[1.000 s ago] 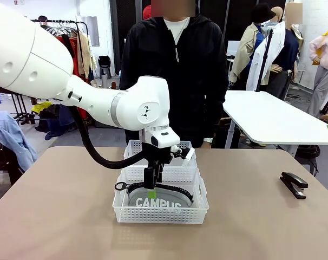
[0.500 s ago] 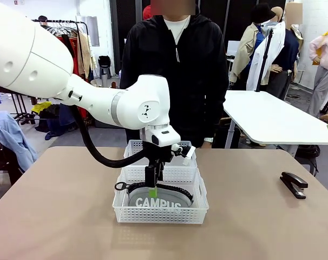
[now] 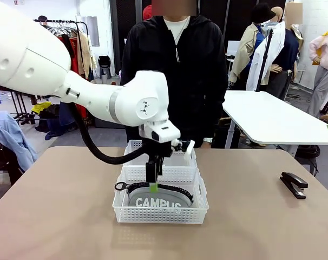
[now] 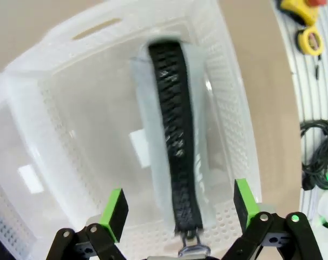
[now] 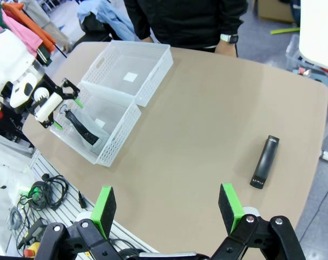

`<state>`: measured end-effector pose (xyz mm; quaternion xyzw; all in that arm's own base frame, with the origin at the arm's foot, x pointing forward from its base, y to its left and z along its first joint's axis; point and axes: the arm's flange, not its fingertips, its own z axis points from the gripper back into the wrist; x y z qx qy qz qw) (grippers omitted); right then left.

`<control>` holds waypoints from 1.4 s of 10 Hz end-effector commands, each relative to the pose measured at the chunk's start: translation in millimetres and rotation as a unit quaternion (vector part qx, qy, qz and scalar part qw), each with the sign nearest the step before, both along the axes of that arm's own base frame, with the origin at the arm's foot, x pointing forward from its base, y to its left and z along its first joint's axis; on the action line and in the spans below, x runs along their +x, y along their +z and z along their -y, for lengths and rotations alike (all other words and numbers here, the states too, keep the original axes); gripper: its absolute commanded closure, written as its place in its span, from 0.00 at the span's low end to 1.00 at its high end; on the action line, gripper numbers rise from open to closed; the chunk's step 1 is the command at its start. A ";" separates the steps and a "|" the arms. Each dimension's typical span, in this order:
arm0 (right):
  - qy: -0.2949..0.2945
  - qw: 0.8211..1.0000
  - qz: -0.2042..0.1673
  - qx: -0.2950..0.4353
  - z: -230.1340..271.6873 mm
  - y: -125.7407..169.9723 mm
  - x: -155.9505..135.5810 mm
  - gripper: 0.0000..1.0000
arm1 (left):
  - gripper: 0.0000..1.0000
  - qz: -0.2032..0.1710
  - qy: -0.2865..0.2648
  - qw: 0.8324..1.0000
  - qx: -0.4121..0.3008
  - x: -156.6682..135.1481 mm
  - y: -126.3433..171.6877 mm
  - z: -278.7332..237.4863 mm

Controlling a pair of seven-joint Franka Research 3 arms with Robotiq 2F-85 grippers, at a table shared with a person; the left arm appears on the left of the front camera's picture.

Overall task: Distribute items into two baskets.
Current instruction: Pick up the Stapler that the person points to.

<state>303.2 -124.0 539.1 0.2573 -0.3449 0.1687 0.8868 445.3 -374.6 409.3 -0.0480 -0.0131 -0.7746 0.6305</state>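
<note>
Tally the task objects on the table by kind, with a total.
White baskets: 2 (near basket, far basket)
Grey pouch: 1, lying in the near basket
Black stapler: 1
Total: 4

White arm (image 3: 93, 97), black left gripper (image 3: 153, 186)

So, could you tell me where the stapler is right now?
In the front view the stapler lies flat on the table near its right edge, well apart from the near basket at the middle.
</note>
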 end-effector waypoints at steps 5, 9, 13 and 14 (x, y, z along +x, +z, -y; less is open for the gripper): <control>0.006 1.000 0.008 0.009 0.1 1.2 0.7 0.00 | 0.00 0.076 0.270 0.959 -0.046 -34.4 123.5 -128.6; 0.006 1.000 0.008 0.009 0.1 1.2 0.7 0.00 | 0.00 0.087 0.420 0.889 -0.159 -91.9 164.8 -274.7; 0.006 1.000 0.008 0.009 0.1 1.2 0.7 0.00 | 0.00 0.048 0.462 0.837 -0.289 -98.5 146.5 -394.2; 0.006 1.000 0.008 0.009 0.1 1.2 0.7 0.00 | 0.00 0.043 0.467 0.817 -0.336 -103.7 137.7 -430.7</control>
